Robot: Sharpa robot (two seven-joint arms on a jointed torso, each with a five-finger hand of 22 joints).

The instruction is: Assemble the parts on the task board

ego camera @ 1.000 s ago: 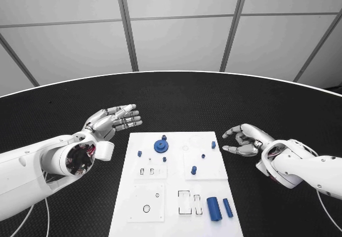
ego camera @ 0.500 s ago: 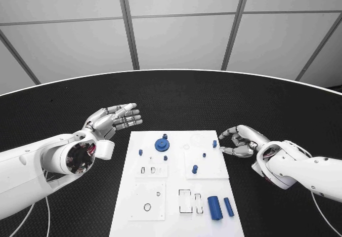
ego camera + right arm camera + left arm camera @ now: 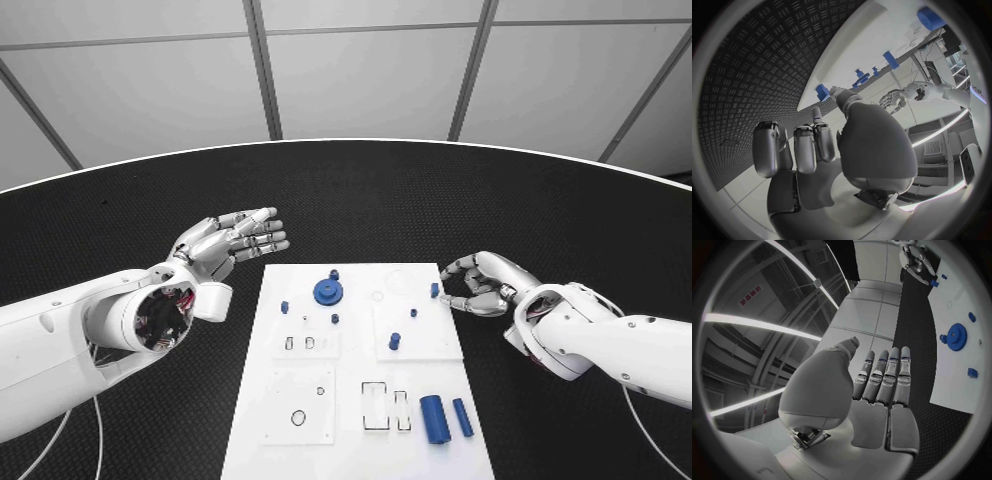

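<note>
The white task board (image 3: 361, 400) lies in the middle of the table. On it are a blue gear (image 3: 329, 292), several small blue pegs such as one (image 3: 392, 342) mid-board, and two blue cylinders (image 3: 433, 420) near its front right. My right hand (image 3: 483, 283) is at the board's right edge, fingers curled with thumb and fingers apart beside a small blue peg (image 3: 433, 290). In the right wrist view the thumb tip (image 3: 839, 94) is next to that peg (image 3: 822, 92), with nothing gripped. My left hand (image 3: 231, 240) hovers off the board's far left corner, fingers straight and empty.
Black textured table (image 3: 361, 210) surrounds the board, with its curved far edge behind. The board has rectangular slots (image 3: 375, 410) and round holes (image 3: 297, 420). The left wrist view shows the gear (image 3: 957, 336) and the right hand (image 3: 917, 260) beyond it.
My right hand has moved left to the board's right edge, closing in on the small peg there. The left hand has stayed put.
</note>
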